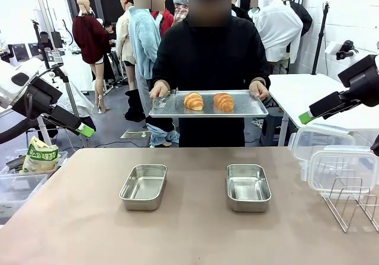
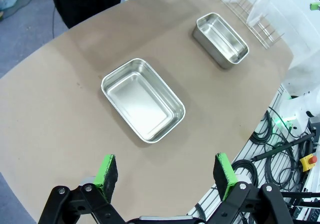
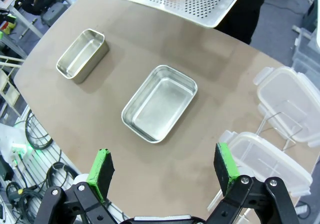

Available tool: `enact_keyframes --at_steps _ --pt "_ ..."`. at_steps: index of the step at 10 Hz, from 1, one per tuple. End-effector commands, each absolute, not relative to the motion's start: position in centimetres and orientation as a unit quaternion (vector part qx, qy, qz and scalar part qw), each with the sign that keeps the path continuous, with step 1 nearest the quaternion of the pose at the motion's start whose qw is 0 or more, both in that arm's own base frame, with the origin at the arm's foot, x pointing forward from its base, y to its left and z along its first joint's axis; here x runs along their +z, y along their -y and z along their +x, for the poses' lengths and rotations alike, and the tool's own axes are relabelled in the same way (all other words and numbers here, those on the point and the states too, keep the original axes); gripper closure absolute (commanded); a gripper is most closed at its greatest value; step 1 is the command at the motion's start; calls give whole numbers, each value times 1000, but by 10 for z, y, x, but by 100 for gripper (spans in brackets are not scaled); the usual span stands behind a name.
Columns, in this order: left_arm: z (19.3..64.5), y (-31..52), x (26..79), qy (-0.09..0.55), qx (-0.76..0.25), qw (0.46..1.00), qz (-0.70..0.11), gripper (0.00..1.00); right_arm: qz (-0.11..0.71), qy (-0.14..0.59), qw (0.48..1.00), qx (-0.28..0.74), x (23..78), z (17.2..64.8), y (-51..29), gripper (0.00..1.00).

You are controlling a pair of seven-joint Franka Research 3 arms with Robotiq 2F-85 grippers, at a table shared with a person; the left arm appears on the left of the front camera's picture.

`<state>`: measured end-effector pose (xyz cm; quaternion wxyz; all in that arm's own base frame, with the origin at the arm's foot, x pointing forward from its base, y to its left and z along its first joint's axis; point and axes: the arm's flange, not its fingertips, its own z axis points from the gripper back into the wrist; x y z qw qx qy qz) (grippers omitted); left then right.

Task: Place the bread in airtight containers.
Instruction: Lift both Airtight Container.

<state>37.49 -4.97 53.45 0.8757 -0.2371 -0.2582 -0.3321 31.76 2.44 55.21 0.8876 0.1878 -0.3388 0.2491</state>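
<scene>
Croissants (image 1: pixel 193 101): both on the person's far tray (image 1: pixel 246 104); tins (image 1: pixel 143 187) empty, lids (image 1: pixel 340 169) off; jaws released, nothing placed.

Across my table (image 1: pixel 189 235) a person in black (image 1: pixel 210 45) holds a perforated metal tray (image 1: pixel 245 103); a wire rack (image 1: pixel 349 206) stands at my right, a yellow bag (image 1: pixel 40 156) off my left.

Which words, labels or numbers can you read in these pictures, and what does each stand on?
Yellow-and-green plastic bag left of the table: green print, too blurred to read.
Rectangular stainless-steel tins, clear plastic lids, perforated metal tray: no print to be seen.
</scene>
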Motion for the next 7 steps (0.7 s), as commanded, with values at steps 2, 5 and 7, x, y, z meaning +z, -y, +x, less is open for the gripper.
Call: enact_keyframes --at_steps 2,5,7 --pt "375 47 535 259 -340 871 -243 0 194 338 886 251 552 317 -25 0" --pt "375 47 535 259 -340 871 -243 0 194 338 886 251 552 317 -25 0" --pt "375 47 535 259 -340 871 -243 0 194 338 886 251 552 317 -25 0"
